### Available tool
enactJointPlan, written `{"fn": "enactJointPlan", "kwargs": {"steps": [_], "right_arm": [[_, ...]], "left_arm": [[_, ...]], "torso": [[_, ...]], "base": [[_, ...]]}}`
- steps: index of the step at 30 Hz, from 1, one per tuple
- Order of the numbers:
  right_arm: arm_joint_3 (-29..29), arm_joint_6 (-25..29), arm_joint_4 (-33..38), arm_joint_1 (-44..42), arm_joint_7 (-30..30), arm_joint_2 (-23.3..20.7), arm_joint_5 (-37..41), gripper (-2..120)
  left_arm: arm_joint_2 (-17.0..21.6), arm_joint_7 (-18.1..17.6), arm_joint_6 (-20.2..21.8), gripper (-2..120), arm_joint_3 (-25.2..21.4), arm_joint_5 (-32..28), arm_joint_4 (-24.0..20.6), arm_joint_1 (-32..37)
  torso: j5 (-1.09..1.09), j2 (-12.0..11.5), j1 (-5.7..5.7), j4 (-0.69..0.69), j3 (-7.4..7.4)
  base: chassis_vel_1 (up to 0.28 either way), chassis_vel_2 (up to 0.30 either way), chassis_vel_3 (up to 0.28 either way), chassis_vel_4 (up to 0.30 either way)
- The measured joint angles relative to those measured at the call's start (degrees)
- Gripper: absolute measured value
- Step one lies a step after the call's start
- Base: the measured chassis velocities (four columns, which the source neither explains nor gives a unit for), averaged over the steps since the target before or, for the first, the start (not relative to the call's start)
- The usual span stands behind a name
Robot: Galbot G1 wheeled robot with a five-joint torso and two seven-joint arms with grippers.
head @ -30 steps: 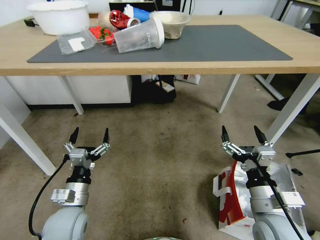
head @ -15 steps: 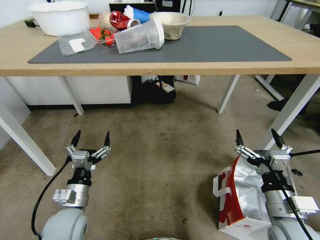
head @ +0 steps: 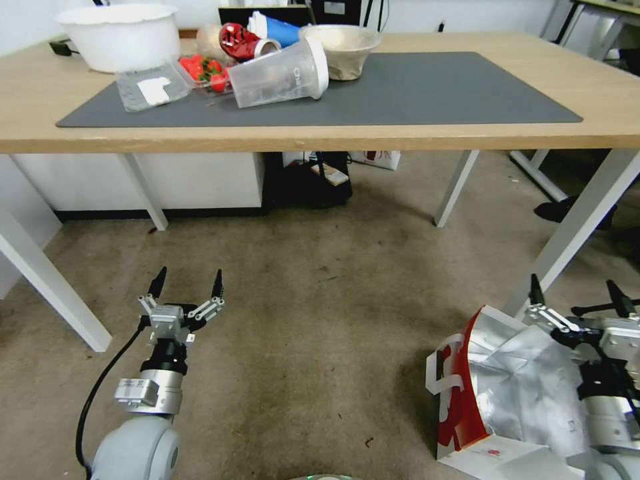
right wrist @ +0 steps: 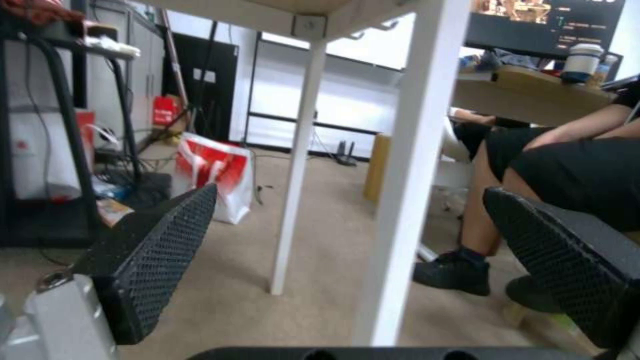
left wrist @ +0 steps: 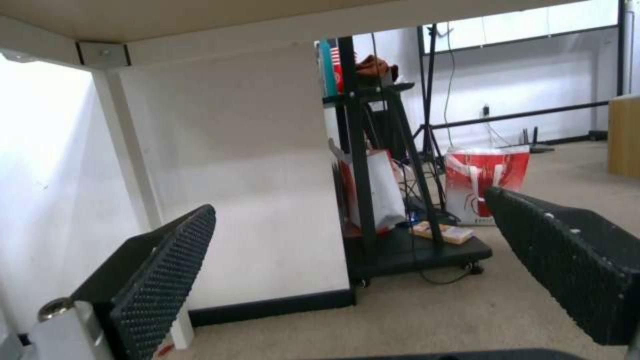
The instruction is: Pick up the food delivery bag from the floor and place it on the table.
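Right end effector [head: 579, 299] has swung toward four o'clock, fingers wide, uncovering the food delivery bag [head: 507, 393] on the floor [head: 320, 333]; grasp not begun. Left end effector [head: 187, 285] hovers wide.

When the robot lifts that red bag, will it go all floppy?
Probably a bit. The food delivery bag stands boxy on the floor, but its foil lining looks crumpled, so the walls may sag. Its strap handles look soft too. It seems light.
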Motion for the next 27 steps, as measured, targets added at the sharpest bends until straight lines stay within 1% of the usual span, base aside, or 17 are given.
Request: {"fn": "enactJointPlan", "kwargs": {"steps": [3, 8, 17, 23, 27], "right_arm": [[2.06, 0.67, -2.97, -0.23, -0.31, -2.81, 0.34, 100], [3.25, 0.85, -5.43, -0.05, -0.57, -4.87, 1.02, 100], [4.38, 0.82, -9.08, 1.29, -0.91, -6.05, 1.10, 100], [5.65, 2.17, -13.95, 2.58, -0.97, -7.15, -0.31, 100], [5.71, 2.45, -15.77, 2.75, -0.97, -7.52, -0.48, 100]], "left_arm": [[0.12, -0.52, -0.20, 100, -0.14, -0.05, 0.06, -0.06], [-0.02, -0.60, -0.48, 99, -0.11, -0.04, 0.29, 0.23], [-0.16, -0.88, -0.72, 98, -0.15, 0.20, 0.25, 0.45], [-0.51, -1.18, -1.35, 98, 0.06, 0.65, 0.25, 1.00], [-0.76, -1.31, -1.47, 98, 0.22, 0.82, 0.25, 1.15]], "torso": [[0.01, 0.01, 0.00, 0.00, 0.00], [0.01, 0.02, 0.01, 0.00, 0.00], [0.00, 0.03, 0.01, 0.00, 0.00], [0.00, 0.04, 0.01, 0.00, 0.00], [0.00, 0.05, 0.01, 0.00, 0.00]], "base": [[0.000, 0.000, 0.000, 0.000], [0.000, 0.000, 0.000, 0.000], [0.000, 0.000, 0.000, 0.000], [0.000, 0.000, 0.000, 0.000], [0.000, 0.000, 0.000, 0.000]]}}
